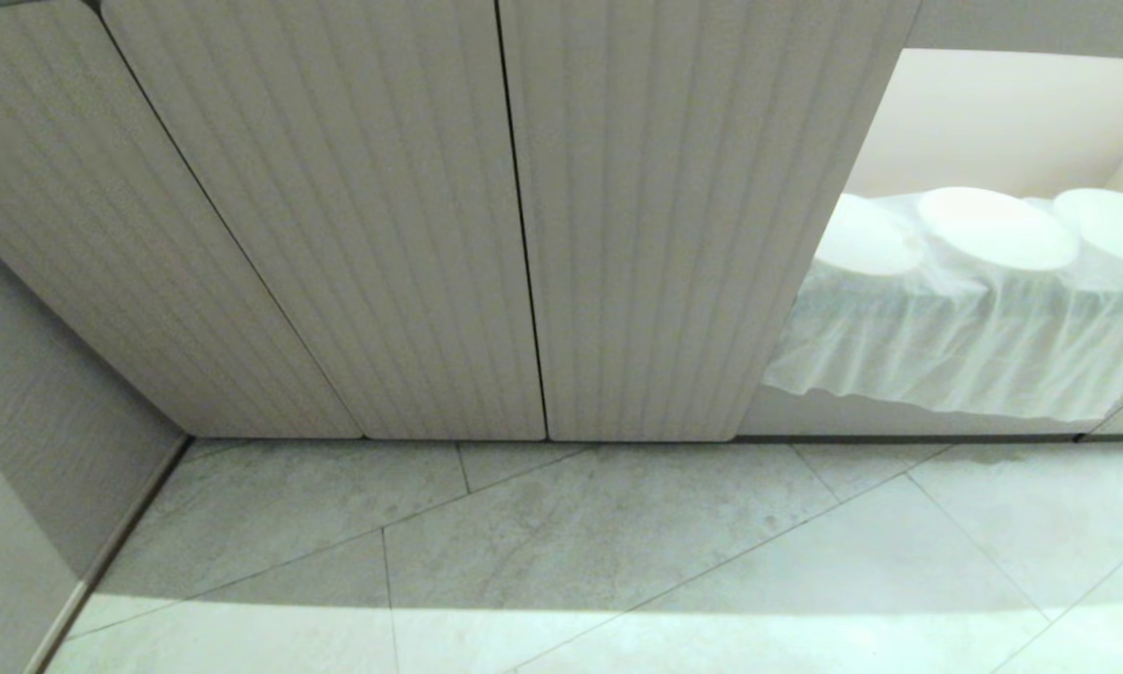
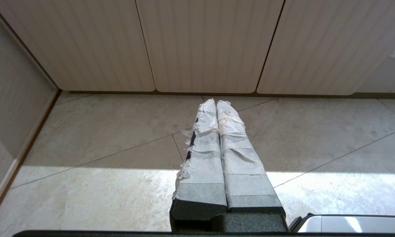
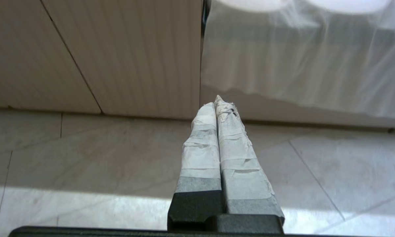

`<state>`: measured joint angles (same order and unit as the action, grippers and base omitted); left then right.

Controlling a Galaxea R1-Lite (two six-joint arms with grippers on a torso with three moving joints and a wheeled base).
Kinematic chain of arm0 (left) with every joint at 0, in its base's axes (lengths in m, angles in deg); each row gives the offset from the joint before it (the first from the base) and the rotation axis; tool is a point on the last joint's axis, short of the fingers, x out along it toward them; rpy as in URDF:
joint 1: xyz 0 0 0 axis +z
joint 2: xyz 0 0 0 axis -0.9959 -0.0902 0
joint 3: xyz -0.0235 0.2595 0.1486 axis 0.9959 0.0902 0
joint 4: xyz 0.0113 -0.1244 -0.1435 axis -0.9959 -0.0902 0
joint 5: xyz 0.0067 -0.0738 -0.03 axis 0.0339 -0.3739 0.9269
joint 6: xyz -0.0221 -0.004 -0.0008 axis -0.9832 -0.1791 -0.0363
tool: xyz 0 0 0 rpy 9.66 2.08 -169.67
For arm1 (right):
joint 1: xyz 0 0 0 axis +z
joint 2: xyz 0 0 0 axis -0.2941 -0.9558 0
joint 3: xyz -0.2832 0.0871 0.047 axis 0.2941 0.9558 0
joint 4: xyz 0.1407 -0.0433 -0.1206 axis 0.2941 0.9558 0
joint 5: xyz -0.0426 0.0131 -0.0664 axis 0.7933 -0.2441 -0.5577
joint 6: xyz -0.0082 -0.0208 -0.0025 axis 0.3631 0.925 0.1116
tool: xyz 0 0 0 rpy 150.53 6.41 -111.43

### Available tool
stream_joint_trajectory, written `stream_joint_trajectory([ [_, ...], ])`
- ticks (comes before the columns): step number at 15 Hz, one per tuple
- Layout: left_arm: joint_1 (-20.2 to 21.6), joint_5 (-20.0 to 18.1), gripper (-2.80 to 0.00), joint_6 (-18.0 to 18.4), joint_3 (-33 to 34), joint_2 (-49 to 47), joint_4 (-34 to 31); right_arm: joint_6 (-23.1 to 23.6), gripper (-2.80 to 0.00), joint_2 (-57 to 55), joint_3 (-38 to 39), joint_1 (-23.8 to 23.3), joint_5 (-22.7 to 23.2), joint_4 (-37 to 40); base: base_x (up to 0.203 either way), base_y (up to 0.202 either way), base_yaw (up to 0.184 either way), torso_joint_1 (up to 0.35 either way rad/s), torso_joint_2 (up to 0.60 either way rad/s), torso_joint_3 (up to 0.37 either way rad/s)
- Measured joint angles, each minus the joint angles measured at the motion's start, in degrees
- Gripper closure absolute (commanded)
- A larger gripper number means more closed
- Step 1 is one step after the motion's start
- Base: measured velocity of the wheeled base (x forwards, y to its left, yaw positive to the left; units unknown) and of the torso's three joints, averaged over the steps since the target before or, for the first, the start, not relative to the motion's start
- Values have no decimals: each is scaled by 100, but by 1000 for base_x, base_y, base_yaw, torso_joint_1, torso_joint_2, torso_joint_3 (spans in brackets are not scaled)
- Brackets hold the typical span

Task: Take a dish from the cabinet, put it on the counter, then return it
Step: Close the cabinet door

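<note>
the right gripper [image 3: 216,103] hung over the floor [image 1: 618,552] with fingers pressed together, empty. the left gripper [image 2: 216,105] did likewise. white dishes [image 1: 997,229] sat inside the open cabinet [image 1: 515,215].

Beige ribbed cabinet [image 1: 430,234] doors, grey veined floor tiles [image 1: 618,562], white sheer cloth [image 1: 945,346].

Before me the floor [image 1: 618,552] is large grey stone-look tiles with thin joints. A bright band of light [image 1: 561,641] crosses the nearest tiles. A grey textured wall [image 1: 28,449] stands to my left.
</note>
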<state>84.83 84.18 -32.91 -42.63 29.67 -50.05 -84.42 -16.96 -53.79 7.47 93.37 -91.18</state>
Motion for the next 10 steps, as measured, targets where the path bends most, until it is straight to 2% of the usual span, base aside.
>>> stream_joint_trajectory([
  [5,0,0,0,0,0,0,-1,322,0,751,12,307,-127,1298,0,0,0,0,0,0],
  [10,0,1,0,0,0,0,-1,319,0,961,12,363,-266,1903,0,0,0,0,0,0],
])
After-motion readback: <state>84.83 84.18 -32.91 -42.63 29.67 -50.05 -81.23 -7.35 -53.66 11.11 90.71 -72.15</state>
